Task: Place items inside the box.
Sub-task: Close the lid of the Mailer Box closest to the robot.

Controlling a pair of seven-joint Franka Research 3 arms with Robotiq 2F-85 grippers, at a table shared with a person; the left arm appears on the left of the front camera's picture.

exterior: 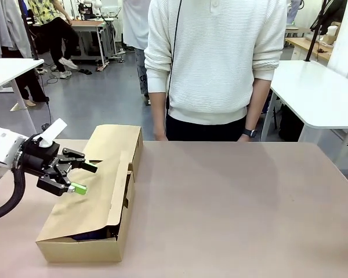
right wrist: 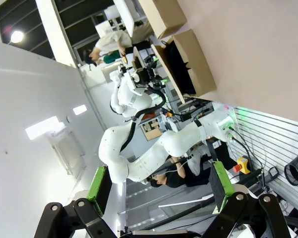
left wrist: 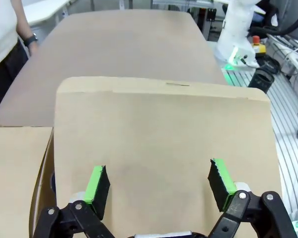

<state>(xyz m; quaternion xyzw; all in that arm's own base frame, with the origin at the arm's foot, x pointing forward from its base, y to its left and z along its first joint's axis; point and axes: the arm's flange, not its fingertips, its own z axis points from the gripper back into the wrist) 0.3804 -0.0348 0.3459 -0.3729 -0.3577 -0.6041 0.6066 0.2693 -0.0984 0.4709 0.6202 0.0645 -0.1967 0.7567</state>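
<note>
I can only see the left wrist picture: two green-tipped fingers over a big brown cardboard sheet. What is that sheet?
Observer: It's the lid of a long cardboard box, lowered almost shut. The left gripper is open over it.
Operator: Anything inside?
Observer: The front view shows something dark blue through the gap at the near end. I can't tell what it is.
Operator: And the other arm?
Observer: The right gripper is open and holds nothing.

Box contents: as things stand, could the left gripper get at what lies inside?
Probably not. The left gripper hangs open over the box, but the cardboard flap lies across the top below it. Something dark shows through a narrow gap at the near end.
</note>
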